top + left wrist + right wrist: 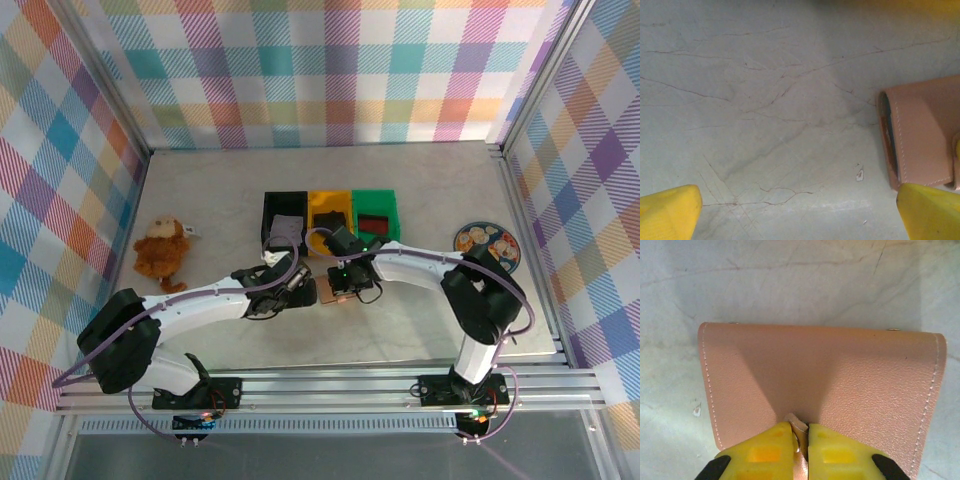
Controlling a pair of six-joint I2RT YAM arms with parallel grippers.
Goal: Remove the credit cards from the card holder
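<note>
The card holder (820, 370), pinkish-tan leather with pale stitching, lies closed and flat on the table. My right gripper (800, 427) is shut on its small snap strap (798, 421) at the near edge. In the top view the holder (335, 293) sits mid-table between both grippers, with the right gripper (346, 276) over it. My left gripper (800, 212) stands wide open above bare table, and the holder's end (925, 130) lies just beyond its right fingertip (930, 212). The credit cards are hidden inside.
Black (285, 215), yellow (330, 210) and green (376, 212) bins stand in a row behind the holder. A stuffed monkey (162, 250) lies at the left. A patterned plate (487, 242) sits at the right. Checked walls close in the table.
</note>
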